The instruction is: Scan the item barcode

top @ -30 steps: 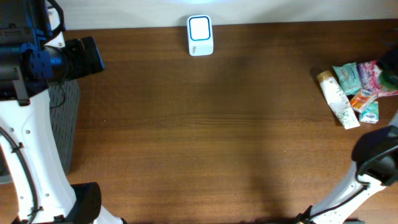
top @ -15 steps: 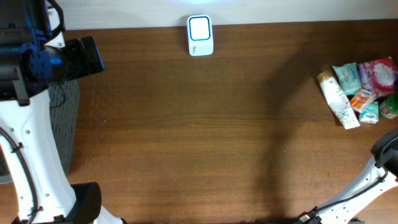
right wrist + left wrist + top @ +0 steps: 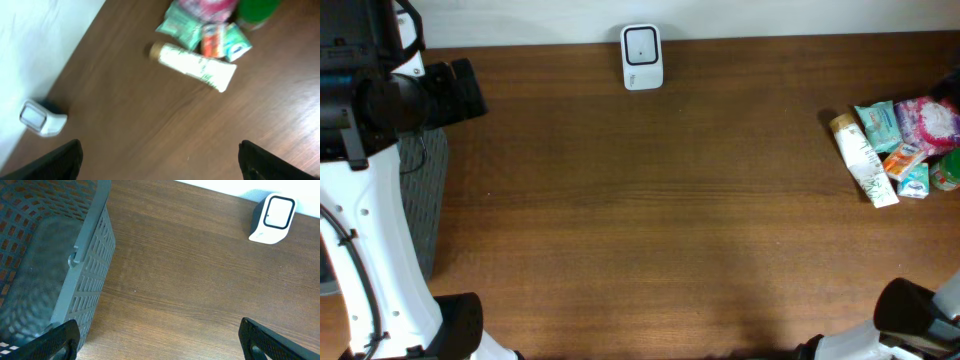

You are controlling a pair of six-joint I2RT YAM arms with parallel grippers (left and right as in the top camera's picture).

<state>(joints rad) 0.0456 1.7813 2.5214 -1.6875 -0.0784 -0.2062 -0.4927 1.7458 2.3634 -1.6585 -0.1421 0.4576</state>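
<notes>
No legible text — labels blurred

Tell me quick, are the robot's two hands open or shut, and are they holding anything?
Left gripper: open, holding nothing.
Right gripper: open, holding nothing.

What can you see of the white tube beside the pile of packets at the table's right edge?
The white tube is soft-looking plastic with faint green print, a tan cap at its far end and a flat crimped end nearer the robot. It lies flat and slanted on the wooden table, near the right edge. A teal packet and an orange packet seem to rest against its right side. Nothing holds it.
</notes>
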